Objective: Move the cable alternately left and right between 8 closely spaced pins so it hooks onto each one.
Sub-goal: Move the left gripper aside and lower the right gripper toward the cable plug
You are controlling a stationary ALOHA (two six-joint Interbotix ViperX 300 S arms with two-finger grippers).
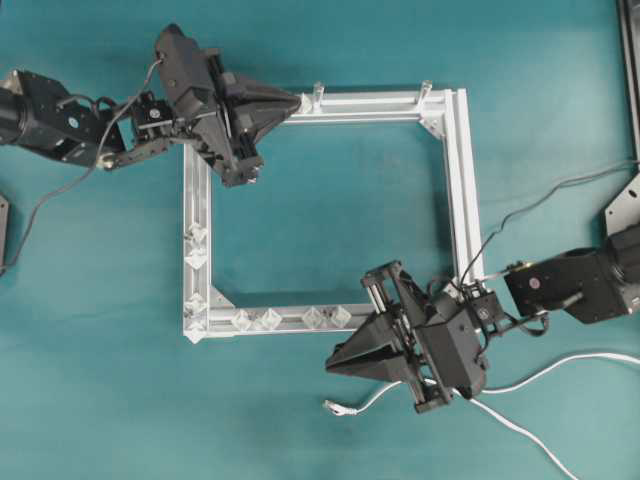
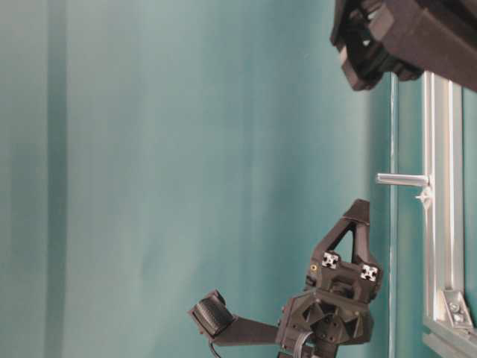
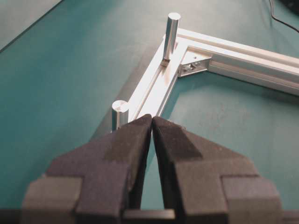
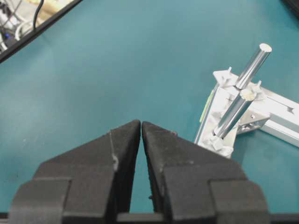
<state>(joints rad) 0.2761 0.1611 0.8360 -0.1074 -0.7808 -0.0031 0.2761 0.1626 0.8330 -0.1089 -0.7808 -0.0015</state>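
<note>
The white cable point(image 1: 560, 365) lies on the teal table below the aluminium frame point(image 1: 455, 180). Its plug point(image 1: 335, 407) rests just below my right gripper point(image 1: 330, 366), and the arm hides part of the cord. That gripper points left, shut and empty point(image 4: 141, 122). The pins sit in close pairs on the left rail point(image 1: 196, 246) and the bottom rail point(image 1: 256, 320). My left gripper point(image 1: 300, 100) is over the frame's top rail, shut on nothing point(image 3: 152, 116), right beside an upright post point(image 3: 119, 112).
Two metal posts stand on the top rail point(image 1: 318, 92) point(image 1: 425, 90). In the right wrist view a frame corner point(image 4: 224, 93) with two shiny rods lies to the right of the fingers. Black wires point(image 1: 540, 200) trail at the right.
</note>
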